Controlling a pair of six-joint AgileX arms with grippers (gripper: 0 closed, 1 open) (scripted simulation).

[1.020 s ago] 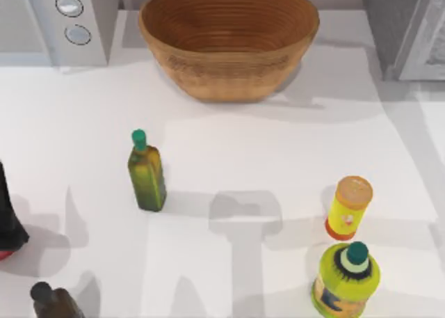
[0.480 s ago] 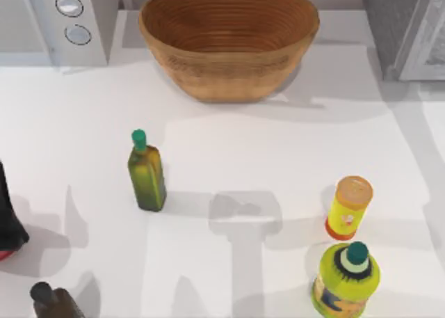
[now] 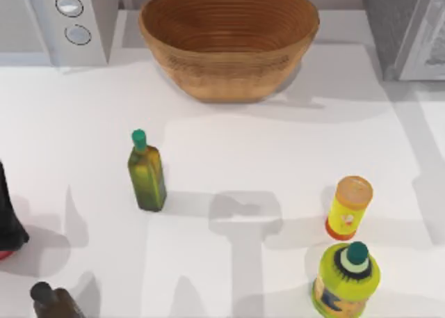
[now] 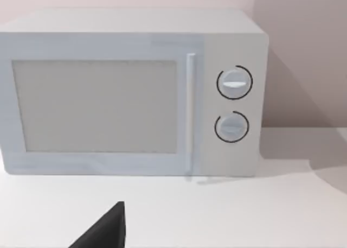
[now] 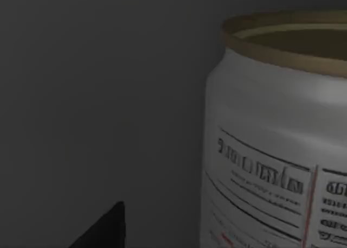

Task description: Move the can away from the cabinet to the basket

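Right gripper's fingers cannot be judged open or closed: the right wrist view offers just a dark finger tip (image 5: 105, 229) low in the picture, with the can (image 5: 276, 134) looming close beyond it, silver-grey with a dull gold rim and printed label, against a dim grey surface that is probably the cabinet's side or interior. Taking the basket (image 3: 229, 40) as landmark, by far the widest thing, it sits at the back centre of the table (image 3: 229, 144); the cabinet (image 3: 407, 29) stands to its right at the table's back corner, and the white microwave (image 3: 55, 22) with two knobs stands to its left. In front of the basket and leftward is a green bottle (image 3: 146, 172); in front and rightward are a yellow canister (image 3: 350, 208) with an orange lid and, further forward still, a lime-green bottle (image 3: 346, 278). Far forward-left of the basket lie a dark object (image 3: 10, 220) at the edge and a brown bottle (image 3: 52, 300). The left arm looks parked, its camera facing the microwave, and its fingers cannot be judged either. My reading: the approach to the can is in hand and no grasp is confirmed. Next calls for centring the fingers around the can's body, closing, lifting clear of the cabinet, then carrying it leftward to the basket.
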